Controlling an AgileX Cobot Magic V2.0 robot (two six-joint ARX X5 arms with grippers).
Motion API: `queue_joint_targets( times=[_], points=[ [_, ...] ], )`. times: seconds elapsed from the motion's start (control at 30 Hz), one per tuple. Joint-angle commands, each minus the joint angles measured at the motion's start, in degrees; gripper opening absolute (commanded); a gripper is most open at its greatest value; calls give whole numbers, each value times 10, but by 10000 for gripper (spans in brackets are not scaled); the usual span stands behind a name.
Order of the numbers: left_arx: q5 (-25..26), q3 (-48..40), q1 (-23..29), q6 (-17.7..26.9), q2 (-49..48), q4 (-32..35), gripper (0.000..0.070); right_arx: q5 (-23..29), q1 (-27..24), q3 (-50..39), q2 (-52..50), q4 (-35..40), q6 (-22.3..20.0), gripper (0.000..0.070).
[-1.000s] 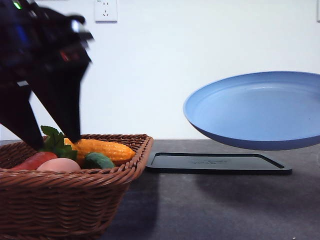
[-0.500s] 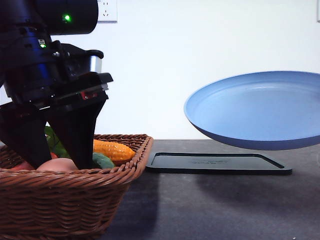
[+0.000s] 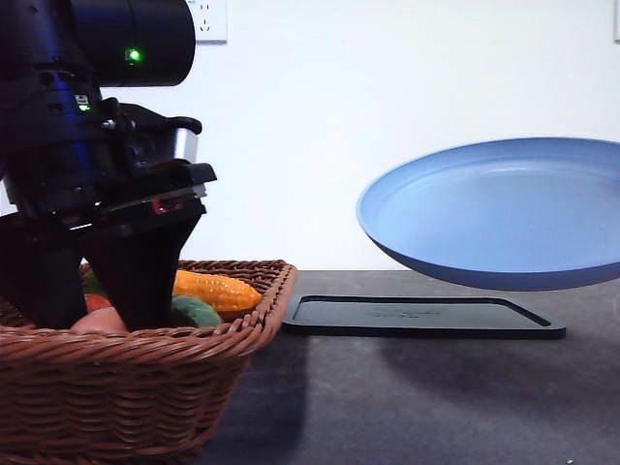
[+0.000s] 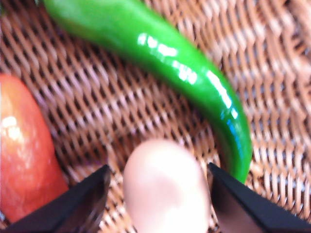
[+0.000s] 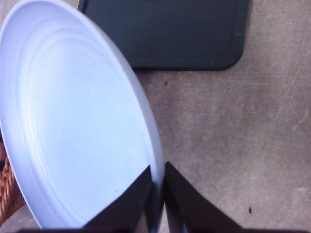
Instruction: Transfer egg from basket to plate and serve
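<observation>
The pinkish egg (image 4: 165,187) lies on the floor of the wicker basket (image 3: 145,387). My left gripper (image 4: 158,204) is down inside the basket and open, one black finger (image 4: 77,201) on each side of the egg, with small gaps. In the front view the left gripper (image 3: 89,308) hides most of the egg (image 3: 99,321). My right gripper (image 5: 158,194) is shut on the rim of the light-blue plate (image 5: 73,121). It holds the plate (image 3: 504,213) tilted in the air at the right, above the table.
A long green pepper (image 4: 194,77) curves close by the egg and a red vegetable (image 4: 22,150) lies on its other side. A yellow-orange vegetable (image 3: 218,291) rests at the basket's far side. A flat black tray (image 3: 421,315) sits on the dark table under the plate.
My left arm has come down into the basket until its fingers stand on both sides of the egg. The plate and right gripper have stayed still.
</observation>
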Motion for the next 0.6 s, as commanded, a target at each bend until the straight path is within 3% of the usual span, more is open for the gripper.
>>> queue_joint_targets(
  times=[0.0, 0.27, 0.57],
  points=[
    [-1, 10, -6, 2, 10, -2, 328, -4, -1, 6, 1, 7, 6, 0],
    [-1, 10, -6, 2, 10, -2, 199, -8, -1, 6, 1, 7, 6, 0],
    [-4, 42, -3, 23, -3, -38, 148, -11, -1, 6, 1, 6, 12, 0]
  ],
)
